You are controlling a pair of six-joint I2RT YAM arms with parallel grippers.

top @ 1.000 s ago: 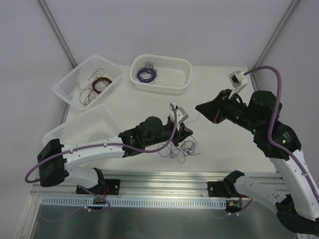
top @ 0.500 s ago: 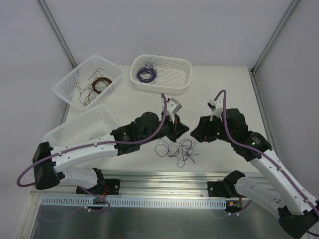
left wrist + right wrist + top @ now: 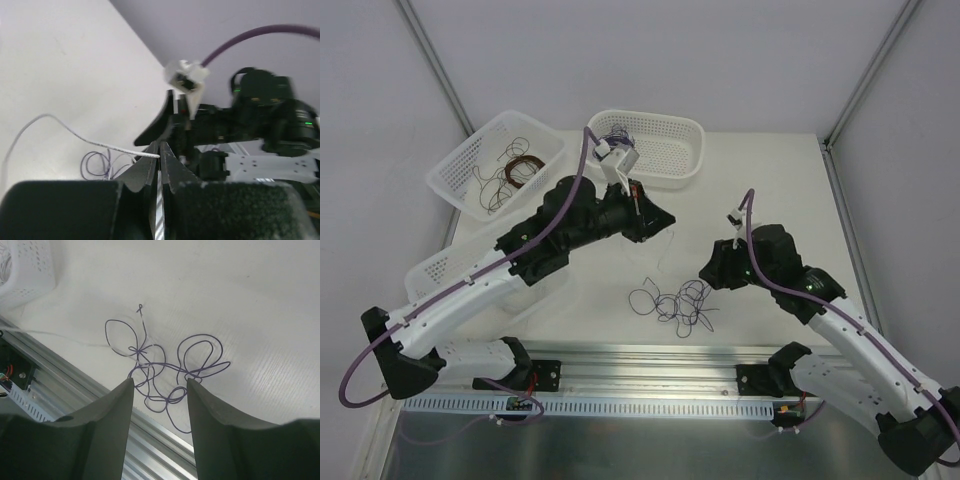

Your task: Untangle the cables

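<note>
The cables [image 3: 675, 302] lay on the bench [image 3: 770, 190] near its front edge. The right hand [image 3: 710, 272] hung just right of them. The left hand [image 3: 660, 218] stood behind them, before the middle basket [image 3: 670, 150]. Another basket [image 3: 460, 165] sat back left, and a third basket [image 3: 485, 250] lay nearer, along the left edge.

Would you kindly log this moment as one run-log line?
left gripper: shut on white wire | right gripper: open, above purple tangle | status: untangling unfinished
</note>
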